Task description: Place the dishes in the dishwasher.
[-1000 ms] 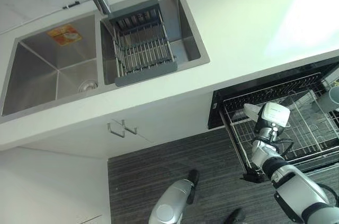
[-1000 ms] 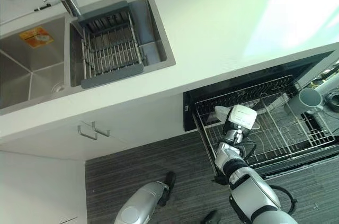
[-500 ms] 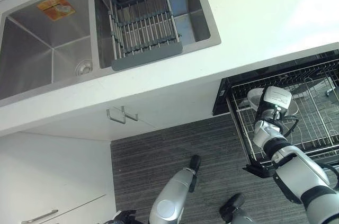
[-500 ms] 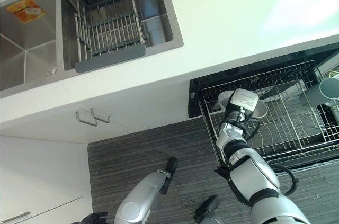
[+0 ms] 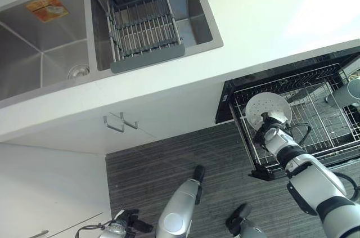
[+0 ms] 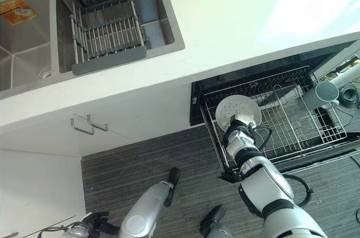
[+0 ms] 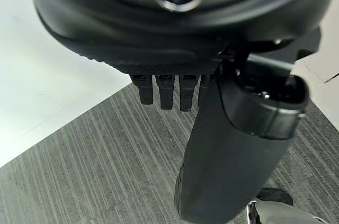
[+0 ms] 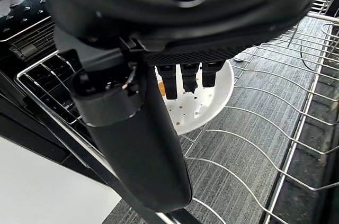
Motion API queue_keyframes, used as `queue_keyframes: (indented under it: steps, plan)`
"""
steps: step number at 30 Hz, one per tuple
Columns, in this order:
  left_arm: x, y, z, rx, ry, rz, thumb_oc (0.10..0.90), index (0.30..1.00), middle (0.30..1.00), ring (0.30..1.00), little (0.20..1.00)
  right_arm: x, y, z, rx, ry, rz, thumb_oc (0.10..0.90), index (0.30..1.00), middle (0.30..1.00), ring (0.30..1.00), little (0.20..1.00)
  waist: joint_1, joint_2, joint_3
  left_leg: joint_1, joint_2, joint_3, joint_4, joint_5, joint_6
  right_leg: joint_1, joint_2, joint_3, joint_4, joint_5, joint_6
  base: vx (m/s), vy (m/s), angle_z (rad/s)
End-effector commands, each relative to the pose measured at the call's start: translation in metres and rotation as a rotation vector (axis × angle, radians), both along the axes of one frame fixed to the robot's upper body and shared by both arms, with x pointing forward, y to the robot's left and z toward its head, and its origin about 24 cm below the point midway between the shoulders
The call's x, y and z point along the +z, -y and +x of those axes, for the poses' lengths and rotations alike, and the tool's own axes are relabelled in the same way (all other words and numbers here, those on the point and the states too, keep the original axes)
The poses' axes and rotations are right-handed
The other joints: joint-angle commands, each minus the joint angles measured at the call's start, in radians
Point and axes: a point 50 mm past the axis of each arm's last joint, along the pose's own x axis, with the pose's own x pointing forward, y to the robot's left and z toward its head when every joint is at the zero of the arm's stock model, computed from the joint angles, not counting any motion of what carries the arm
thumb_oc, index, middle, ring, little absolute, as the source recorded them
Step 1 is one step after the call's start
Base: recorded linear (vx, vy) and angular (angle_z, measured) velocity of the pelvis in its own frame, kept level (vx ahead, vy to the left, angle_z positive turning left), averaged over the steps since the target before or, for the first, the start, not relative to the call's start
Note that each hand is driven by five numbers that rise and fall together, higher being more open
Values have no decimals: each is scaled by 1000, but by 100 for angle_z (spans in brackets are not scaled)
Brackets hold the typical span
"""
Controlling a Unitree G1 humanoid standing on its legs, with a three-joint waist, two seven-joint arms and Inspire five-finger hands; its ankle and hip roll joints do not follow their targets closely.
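Since half a second ago, the right hand (image 5: 264, 134) has drawn back toward the robot, and the white perforated plate (image 5: 268, 108) that it covered then now shows most of its face, tilted in the near-left corner of the pulled-out dishwasher rack (image 6: 315, 137). From the right wrist view the fingers (image 8: 186, 77) hang straight and relaxed just short of the plate (image 8: 198, 108), with the thumb stretched out beside them, so the hand appears to have let go; whether a fingertip touches the rim cannot be told. The plate seems to lean on the rack wires (image 8: 254, 144), which would hold it on edge so that water can reach both faces. A grey cup (image 6: 327, 91) sits at the rack's far right corner, well apart from the plate.

Lower down, the left hand (image 7: 212, 128) hangs idle over the striped floor (image 7: 95, 166), fingers loosely straight and holding nothing. Up on the white counter (image 5: 253, 18), the sink (image 5: 34, 58) holds a grey drying rack (image 5: 143, 24) that appears to carry no dishes, which suggests little is left to load.
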Motion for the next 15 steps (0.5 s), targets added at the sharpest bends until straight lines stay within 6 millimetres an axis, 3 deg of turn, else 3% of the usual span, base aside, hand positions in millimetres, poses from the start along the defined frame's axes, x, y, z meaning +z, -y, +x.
queue_keyframes:
  steps: [1, 3, 4, 8, 12, 15]
  plan:
    - [-4, -24, -37, 20, -127, 86, 800, 900, 900, 900, 900, 30, 12, 12, -10, 99, -35, 800, 900, 900, 900, 900, 24, 9, -67, 71, 77, 0, -41, -141, -104, -63, -46, 54, 71, -84, 39, 0, 0, 0]
    - [-4, -25, -36, 22, -128, 90, 800, 900, 900, 900, 900, 30, 10, 12, -3, 107, -29, 800, 900, 900, 900, 900, 22, 5, -69, 73, 78, 1, -41, -142, -104, -63, -44, 56, 71, -84, 40, 0, 0, 0]
    - [-4, -43, -45, 123, -208, 216, 800, 900, 900, 900, 900, -40, 36, -37, -213, 4, 176, 800, 900, 900, 900, 900, -151, -44, -105, 331, 90, 108, -41, -278, -64, -127, -39, 133, 71, 53, 42, -20, -25, 5]
    - [-9, -36, -56, 142, -234, 204, 800, 900, 900, 900, 900, -46, 41, -45, -219, -16, 151, 800, 900, 900, 900, 900, -169, -54, -134, 343, 113, 131, -41, -279, -82, -120, -40, 130, 71, 28, 43, -8, -18, -3]
    - [-3, -52, -65, 133, -281, 156, 800, 900, 900, 900, 900, -40, 53, -47, -201, 4, 112, 800, 900, 900, 900, 900, -187, -32, -167, 349, 120, 138, -41, -271, -99, -119, -41, 136, 71, 18, 51, -24, 66, 8]
    - [-3, -54, -70, 140, -296, 136, 800, 900, 900, 900, 900, -36, 49, -44, -171, 49, 103, 800, 900, 900, 900, 900, -200, -32, -177, 355, 120, 144, -41, -268, -99, -126, -37, 147, 71, 24, 55, -2, 62, -12]
